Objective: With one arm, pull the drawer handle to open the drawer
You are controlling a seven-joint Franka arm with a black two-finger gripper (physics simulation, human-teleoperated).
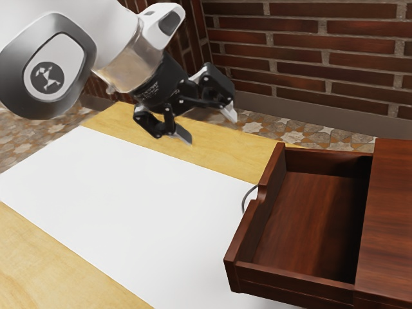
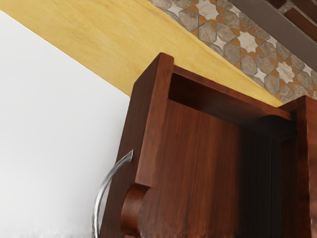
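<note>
A dark wooden drawer (image 1: 309,225) stands pulled far out of its cabinet (image 1: 389,212) at the exterior view's right, its inside bare. A thin curved metal handle (image 1: 248,196) sticks out from the drawer front toward the white mat. My black gripper (image 1: 207,126) hangs open in the air above the table, well to the exterior view's left of the handle and touching nothing. In the wrist view the drawer (image 2: 198,163) fills the middle and right, with the metal handle (image 2: 106,191) arching off its front panel.
A white mat (image 1: 122,206) covers most of the light wooden table (image 1: 212,145). A brick wall (image 1: 309,45) and a patterned tile floor (image 1: 302,132) lie behind the table. The cabinet's top is flat and bare.
</note>
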